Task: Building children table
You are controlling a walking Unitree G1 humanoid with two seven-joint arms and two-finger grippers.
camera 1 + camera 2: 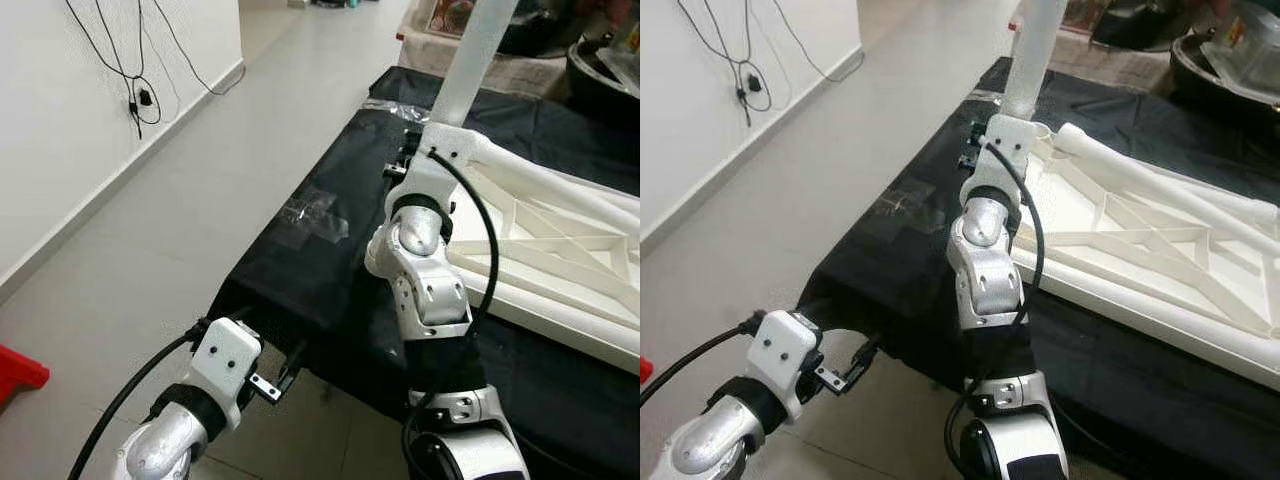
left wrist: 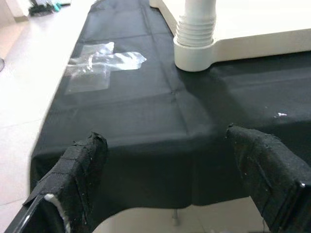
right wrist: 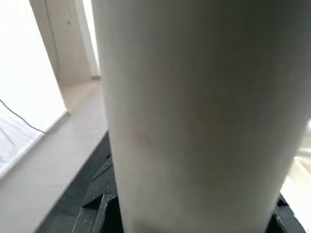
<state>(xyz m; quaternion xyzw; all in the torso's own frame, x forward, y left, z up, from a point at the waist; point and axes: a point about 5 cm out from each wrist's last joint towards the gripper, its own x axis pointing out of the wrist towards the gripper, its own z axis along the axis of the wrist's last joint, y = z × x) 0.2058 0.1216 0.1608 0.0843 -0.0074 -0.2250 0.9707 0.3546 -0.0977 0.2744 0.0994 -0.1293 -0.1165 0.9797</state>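
The white children's table (image 1: 560, 250) lies upside down on a black cloth (image 1: 300, 270), its ribbed underside facing up. A white table leg (image 1: 475, 60) stands upright in the socket at its near left corner (image 2: 196, 48). My right gripper (image 1: 975, 140) is shut on that leg well above the socket; the leg (image 3: 194, 116) sits close between its black pads. My left gripper (image 2: 165, 138) hangs open with nothing between its fingers, low at the cloth's front corner (image 1: 290, 365), well short of the socket.
A crumpled clear plastic bag (image 1: 315, 215) lies on the cloth left of the leg. Pale tiled floor (image 1: 150, 250) runs along the left to a white wall with hanging cables (image 1: 140, 100). A red object (image 1: 15, 370) sits at the far left. Clutter (image 1: 600, 60) stands at the back right.
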